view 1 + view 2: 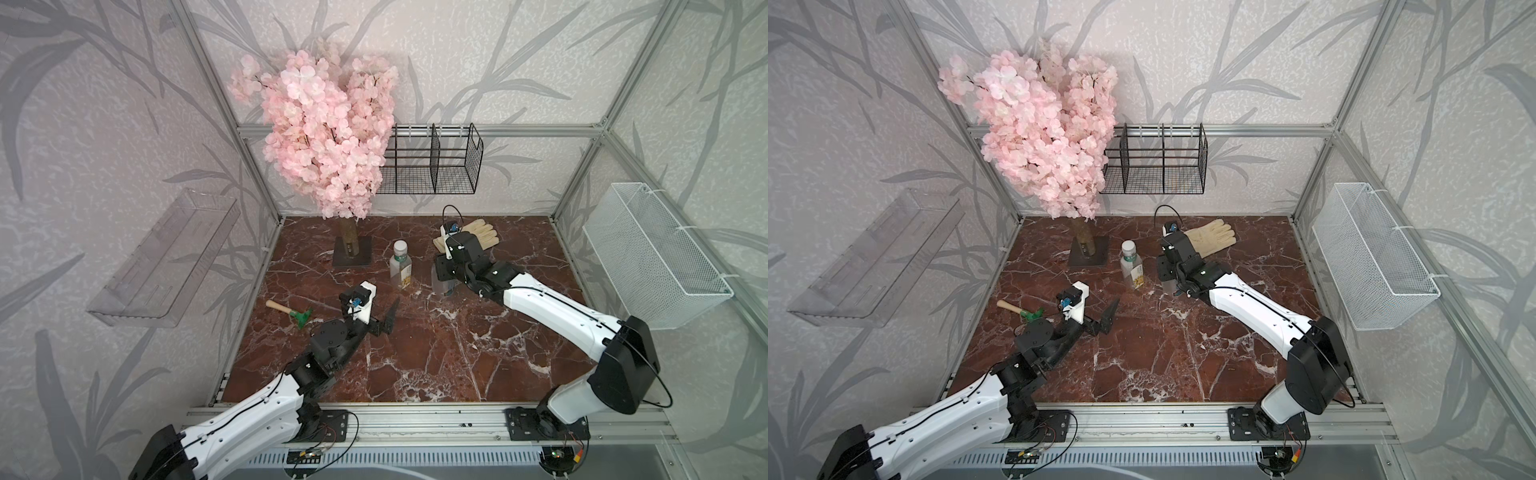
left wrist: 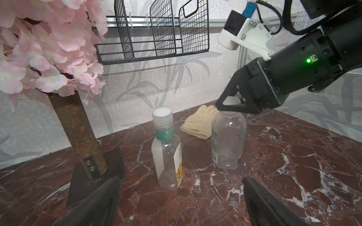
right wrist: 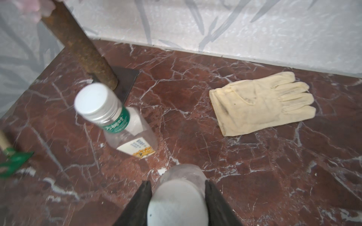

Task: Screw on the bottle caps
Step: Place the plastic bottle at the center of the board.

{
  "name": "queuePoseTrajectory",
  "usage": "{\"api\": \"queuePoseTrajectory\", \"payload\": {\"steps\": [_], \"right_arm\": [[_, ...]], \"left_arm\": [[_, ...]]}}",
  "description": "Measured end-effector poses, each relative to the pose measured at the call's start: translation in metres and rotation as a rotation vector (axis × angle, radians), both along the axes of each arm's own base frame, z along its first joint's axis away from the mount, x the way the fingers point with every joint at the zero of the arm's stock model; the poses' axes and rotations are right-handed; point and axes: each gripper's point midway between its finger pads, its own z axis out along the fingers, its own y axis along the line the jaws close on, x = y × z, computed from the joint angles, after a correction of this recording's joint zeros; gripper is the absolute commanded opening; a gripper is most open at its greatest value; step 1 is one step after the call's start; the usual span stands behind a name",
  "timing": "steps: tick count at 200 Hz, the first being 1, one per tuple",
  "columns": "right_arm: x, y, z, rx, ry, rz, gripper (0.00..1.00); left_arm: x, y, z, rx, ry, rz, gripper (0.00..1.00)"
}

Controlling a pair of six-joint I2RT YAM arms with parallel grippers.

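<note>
A clear bottle with a green neck band (image 1: 401,268) (image 2: 166,156) stands upright on the marble table, its white cap (image 2: 162,114) (image 3: 92,99) on its neck. To its right stands the rounder clear bottle (image 2: 228,140) (image 1: 1169,286). My right gripper (image 2: 231,103) (image 3: 177,195) comes down from above it and is shut on the second white cap (image 3: 176,207), which sits at that bottle's mouth. My left gripper (image 1: 384,320) (image 2: 181,187) hangs open and holds nothing, nearer the front, apart from both bottles.
A pink blossom tree (image 1: 324,133) rises from a dark base plate (image 1: 353,253) at the back left. A pale glove (image 1: 478,235) lies behind the right gripper. A small green rake (image 1: 291,311) lies at the left. Wire baskets (image 1: 432,162) (image 1: 652,253) hang on the walls.
</note>
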Motion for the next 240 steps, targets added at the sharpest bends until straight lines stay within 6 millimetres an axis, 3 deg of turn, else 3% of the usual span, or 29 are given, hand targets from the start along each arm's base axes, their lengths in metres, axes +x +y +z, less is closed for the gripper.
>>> {"api": "queuePoseTrajectory", "payload": {"steps": [70,115,240], "right_arm": [[0.028,-0.025,0.007,0.15,-0.106,-0.32,0.0],[0.036,-0.04,-0.017,0.172,-0.102,-0.496,0.0],[0.039,-0.042,-0.051,0.139,-0.069,-0.601,0.0]], "left_arm": [[0.002,0.003,-0.001,-0.006,0.007,0.02,1.0],[0.003,0.004,-0.002,-0.009,0.01,0.027,1.0],[0.005,0.007,-0.007,-0.005,0.025,0.037,1.0]]}}
